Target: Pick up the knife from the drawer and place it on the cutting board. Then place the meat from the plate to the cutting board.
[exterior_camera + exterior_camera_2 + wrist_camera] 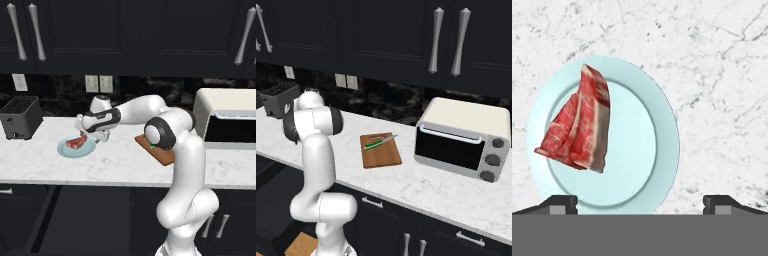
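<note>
Red meat [577, 127] on plate [657, 150], spread-fingered empty hand [640, 202] apparently just above.

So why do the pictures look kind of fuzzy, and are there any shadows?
Left base view: soft and grainy, with only a faint shadow under the plate. Right base view: the knife on the cutting board is small but clear. Hand view: the meat is sharpest, evenly lit, no glare.
</note>
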Robot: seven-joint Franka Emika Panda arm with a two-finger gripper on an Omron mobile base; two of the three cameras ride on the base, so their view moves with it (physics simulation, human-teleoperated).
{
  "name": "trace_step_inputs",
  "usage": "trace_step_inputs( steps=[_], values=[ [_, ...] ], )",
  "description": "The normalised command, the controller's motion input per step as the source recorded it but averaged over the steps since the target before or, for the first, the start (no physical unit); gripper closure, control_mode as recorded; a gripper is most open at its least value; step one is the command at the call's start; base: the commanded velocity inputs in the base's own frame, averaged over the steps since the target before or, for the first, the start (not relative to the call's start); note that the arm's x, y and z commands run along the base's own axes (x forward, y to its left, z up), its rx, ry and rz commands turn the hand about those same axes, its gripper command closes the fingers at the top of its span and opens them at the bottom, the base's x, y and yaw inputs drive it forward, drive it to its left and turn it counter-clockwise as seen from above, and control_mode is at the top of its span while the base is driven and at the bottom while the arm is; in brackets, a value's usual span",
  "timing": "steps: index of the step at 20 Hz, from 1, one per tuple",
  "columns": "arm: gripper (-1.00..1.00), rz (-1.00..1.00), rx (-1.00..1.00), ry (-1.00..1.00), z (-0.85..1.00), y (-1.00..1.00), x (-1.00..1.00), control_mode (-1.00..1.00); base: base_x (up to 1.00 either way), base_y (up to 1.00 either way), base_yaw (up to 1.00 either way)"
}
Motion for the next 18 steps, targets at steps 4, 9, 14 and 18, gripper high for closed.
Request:
trace_step_inputs(
  steps=[4, 9, 14, 18],
  values=[
    [-1.00, -0.03, 0.00, 0.00, 0.00, 0.04, 0.30, -1.00, 0.00, 0.00, 0.00],
    [-1.00, -0.01, 0.00, 0.00, -0.01, 0.10, 0.20, -1.00, 0.00, 0.00, 0.00],
    [-1.00, 0.00, 0.00, 0.00, -0.03, 0.19, 0.23, -1.00, 0.00, 0.00, 0.00],
    [-1.00, 0.00, 0.00, 0.00, -0.15, 0.18, 0.18, -1.00, 0.00, 0.00, 0.00]
  ],
)
